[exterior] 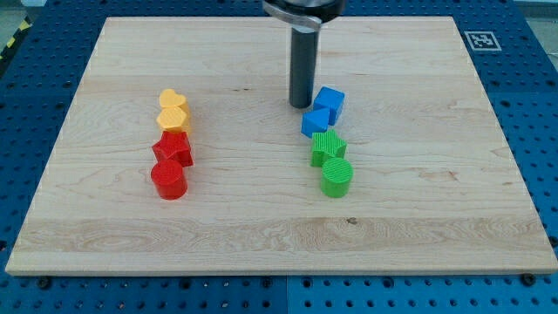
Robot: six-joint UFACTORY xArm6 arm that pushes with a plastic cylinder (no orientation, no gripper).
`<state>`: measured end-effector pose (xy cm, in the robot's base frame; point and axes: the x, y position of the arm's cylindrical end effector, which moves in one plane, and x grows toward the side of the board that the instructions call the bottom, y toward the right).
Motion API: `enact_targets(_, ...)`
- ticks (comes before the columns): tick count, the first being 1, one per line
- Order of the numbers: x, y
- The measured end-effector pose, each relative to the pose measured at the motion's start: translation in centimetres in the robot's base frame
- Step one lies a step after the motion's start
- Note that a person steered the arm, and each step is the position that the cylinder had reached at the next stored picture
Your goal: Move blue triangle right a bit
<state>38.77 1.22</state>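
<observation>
The blue triangle (315, 121) lies right of the board's centre, touching a blue cube (330, 101) just above and to its right. My tip (302, 105) rests on the board just left of the blue cube and just above the triangle's left corner, very close to both. I cannot tell if it touches either block.
Below the blue pair, a green block (328, 146) and a green cylinder (336, 178) stand in a column. On the view's left are a yellow heart (173, 112), a red star (173, 148) and a red cylinder (168, 180). The wooden board (418, 227) sits on a blue perforated table.
</observation>
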Motion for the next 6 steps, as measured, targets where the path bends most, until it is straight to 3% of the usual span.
enact_targets(3,3.0,-2.6)
enact_targets(6,4.4,0.9)
